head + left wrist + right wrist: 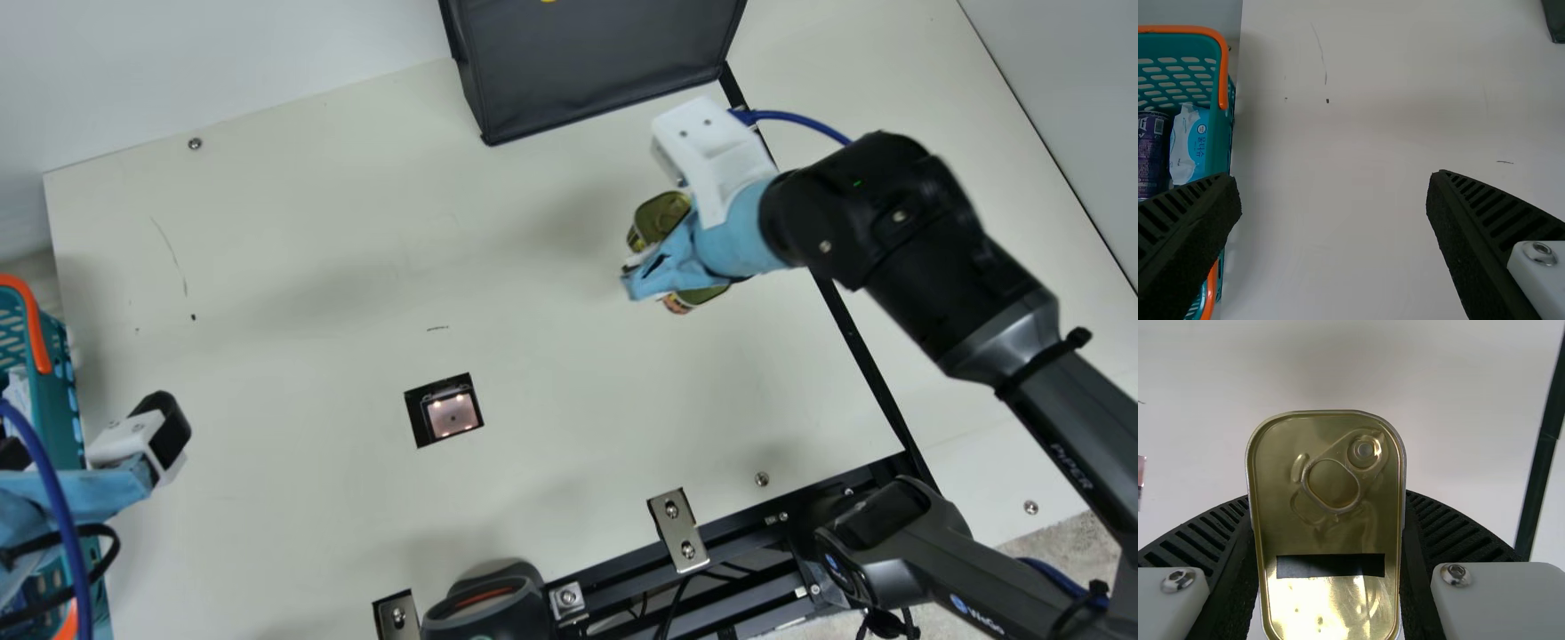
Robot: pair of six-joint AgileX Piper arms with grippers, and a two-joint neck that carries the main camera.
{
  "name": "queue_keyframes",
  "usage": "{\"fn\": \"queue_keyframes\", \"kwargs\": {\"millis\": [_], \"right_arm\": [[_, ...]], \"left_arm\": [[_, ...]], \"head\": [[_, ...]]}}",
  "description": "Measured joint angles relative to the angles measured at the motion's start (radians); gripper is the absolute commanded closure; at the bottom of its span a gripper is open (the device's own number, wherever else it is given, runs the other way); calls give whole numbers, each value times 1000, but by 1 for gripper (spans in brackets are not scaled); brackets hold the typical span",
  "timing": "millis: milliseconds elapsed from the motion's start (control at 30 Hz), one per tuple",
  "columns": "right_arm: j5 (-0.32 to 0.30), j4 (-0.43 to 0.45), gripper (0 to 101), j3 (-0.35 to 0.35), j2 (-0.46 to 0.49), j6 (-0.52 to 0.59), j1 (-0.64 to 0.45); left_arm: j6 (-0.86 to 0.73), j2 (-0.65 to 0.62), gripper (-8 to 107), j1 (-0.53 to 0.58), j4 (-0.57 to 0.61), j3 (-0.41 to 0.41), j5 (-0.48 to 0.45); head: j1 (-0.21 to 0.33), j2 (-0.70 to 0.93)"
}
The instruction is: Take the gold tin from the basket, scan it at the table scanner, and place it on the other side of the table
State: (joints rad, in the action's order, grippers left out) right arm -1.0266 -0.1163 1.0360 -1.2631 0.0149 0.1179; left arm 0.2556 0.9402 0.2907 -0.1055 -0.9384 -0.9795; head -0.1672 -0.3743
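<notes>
Well, a cream table (311, 382) with dark marks (193, 317), speckled floor (1080, 542) below.

"What's beyond the cream table (311, 222)?"

"A pale wall (222, 53) (soft shadows lie across the tabletop, mind)."

"And the floor (1062, 544)?"

"Speckled grey, at the main view's lower right."

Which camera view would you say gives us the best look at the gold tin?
The right wrist view: it faces the lid of the gold tin close up, with the pull ring and black strip plain to see. The main view shows parts of the tin jutting out on either side of the right gripper.
</notes>
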Motion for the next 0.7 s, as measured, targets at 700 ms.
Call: {"fn": "queue_keyframes", "kwargs": {"millis": [700], "right_arm": [[-25, -107, 101, 236, -310, 533, -559]], "left_arm": [[0, 0, 9, 0, 0, 0, 0]], "head": [[-2, 0]]}}
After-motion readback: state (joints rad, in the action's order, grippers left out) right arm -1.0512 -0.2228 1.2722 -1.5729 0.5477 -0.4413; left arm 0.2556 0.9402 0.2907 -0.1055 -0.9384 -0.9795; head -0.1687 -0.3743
